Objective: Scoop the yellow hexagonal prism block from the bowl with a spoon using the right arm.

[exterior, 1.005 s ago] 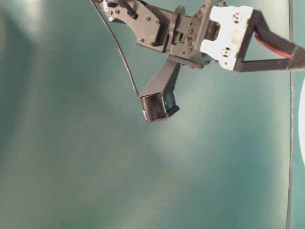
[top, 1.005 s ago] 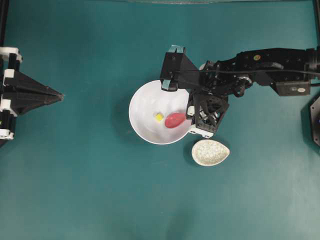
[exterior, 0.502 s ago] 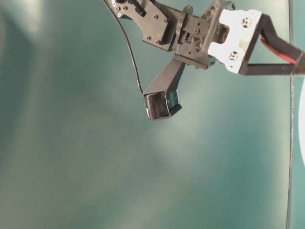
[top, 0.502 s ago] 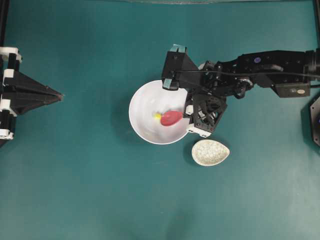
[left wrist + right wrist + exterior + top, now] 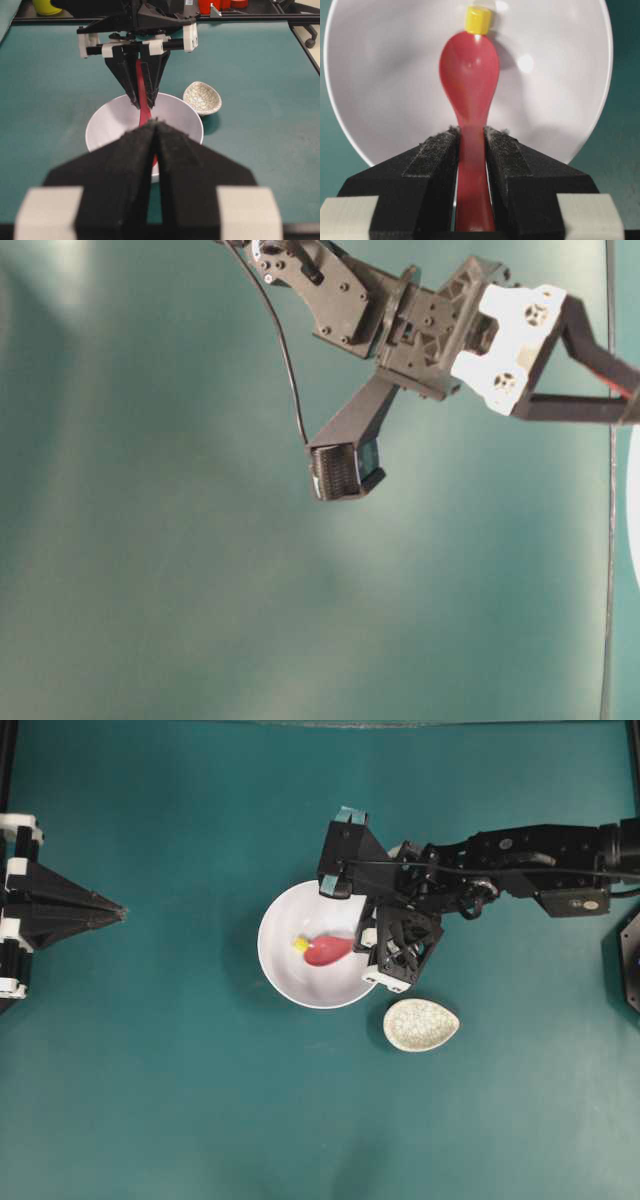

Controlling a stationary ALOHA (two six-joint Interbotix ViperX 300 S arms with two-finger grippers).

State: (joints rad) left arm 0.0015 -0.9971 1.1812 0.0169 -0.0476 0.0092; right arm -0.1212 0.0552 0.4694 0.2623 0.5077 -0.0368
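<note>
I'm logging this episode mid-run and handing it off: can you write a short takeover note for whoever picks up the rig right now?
Right gripper: shut on the spoon by its handle, scoop reaching into the bowl.
Left gripper: shut, empty, parked at the table's left edge, away from the bowl.
Yellow block: in the bowl, at the tip of the scoop, not inside it.
Speckled dish: on the table beside the bowl, empty.
Done: spoon grasped and brought up against the block.
Left: get the scoop under the block and lift it out of the bowl.
</note>
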